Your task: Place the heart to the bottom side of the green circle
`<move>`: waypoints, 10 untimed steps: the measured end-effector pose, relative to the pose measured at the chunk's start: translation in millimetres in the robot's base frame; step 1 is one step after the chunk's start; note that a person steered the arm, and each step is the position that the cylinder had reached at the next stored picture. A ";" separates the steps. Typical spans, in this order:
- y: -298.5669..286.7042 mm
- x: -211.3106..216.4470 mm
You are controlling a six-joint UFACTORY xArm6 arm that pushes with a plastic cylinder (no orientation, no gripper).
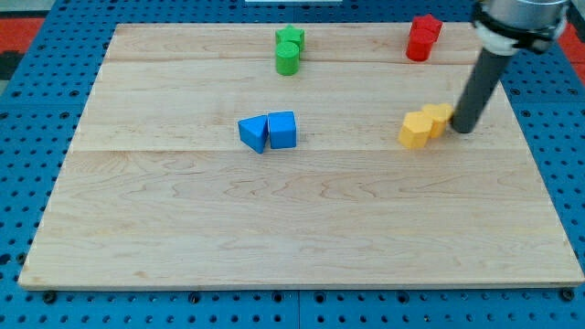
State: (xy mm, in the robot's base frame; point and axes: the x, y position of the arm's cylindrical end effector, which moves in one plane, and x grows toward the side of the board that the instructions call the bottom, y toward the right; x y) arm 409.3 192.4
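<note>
The yellow heart (440, 117) lies at the view's right of the board, touching a yellow hexagon (416, 130) on its lower left. My tip (464, 129) stands right against the heart's right side. The green circle (287, 59) sits near the view's top centre, far to the upper left of the heart, with a green star (291, 37) just above and touching it.
A blue triangle (253, 133) and a blue cube (282, 130) sit side by side in the board's middle, below the green circle. A red star (426, 26) and a red circle (419, 47) sit at the view's top right. The wooden board (274, 238) lies on a blue pegboard.
</note>
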 end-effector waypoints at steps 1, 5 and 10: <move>-56.5 -2.8; -77.1 -47.0; -115.5 -110.5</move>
State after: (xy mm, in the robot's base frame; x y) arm 298.9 76.9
